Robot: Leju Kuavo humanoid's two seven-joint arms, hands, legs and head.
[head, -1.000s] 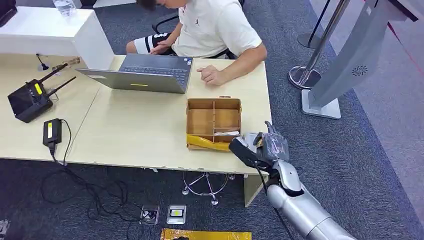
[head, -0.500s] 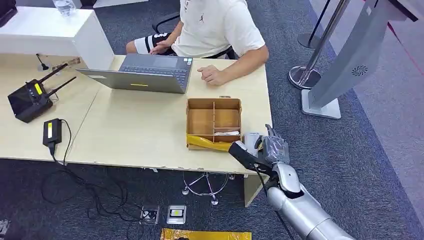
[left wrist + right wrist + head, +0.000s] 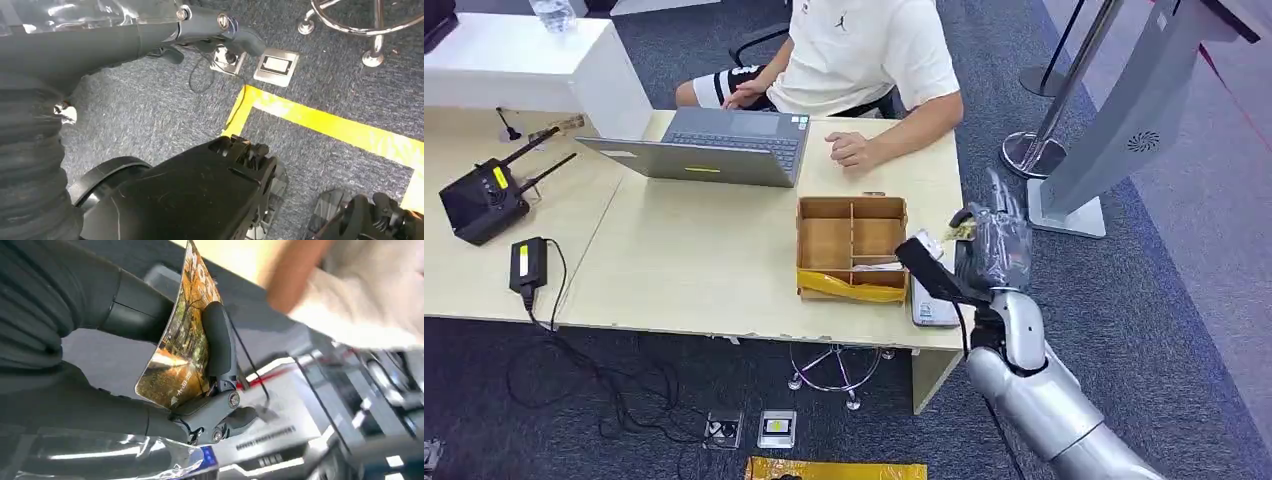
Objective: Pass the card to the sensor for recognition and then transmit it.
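Card [image 3: 182, 335] was pinched in the robot's right hand [image 3: 984, 250], a glossy one printed with an orange autumn-tree picture. From the wrist camera you could see it bowed between the thick grey thumb on one face and a dark finger [image 3: 217, 340] pressed on the other, so it was properly held, not just resting there. In the head view only a small yellowish edge of it [image 3: 961, 230] peeked out between the fingers. The hand was up off the desk, beside the right end of the table [image 3: 704, 260], just right of the cardboard divider box [image 3: 852, 245]. That box had a strip of yellow tape [image 3: 849, 287] across its front edge and something pale lying in one of its near compartments, can't tell what. A flat grey slab, maybe the sensor or a phone [image 3: 931, 305], lay on the table corner just beside the box, under the robot's forearm.

Left hand [image 3: 150, 35] hung down by the floor, over grey carpet with a yellow tape line [image 3: 325, 122] and a couple of floor sockets [image 3: 276, 65]. Its fingers looked curled in a bit with nothing in them, but honestly the angle didn't let me tell for sure.

A person in a white T-shirt [image 3: 864, 55] sat at the far side with a forearm on the table next to an open laptop [image 3: 714, 145]. Off to the left sat a black radio box with antennas [image 3: 486, 195] and a power brick [image 3: 527, 262]. A grey kiosk stand [image 3: 1124, 120] stood on the carpet to the right.
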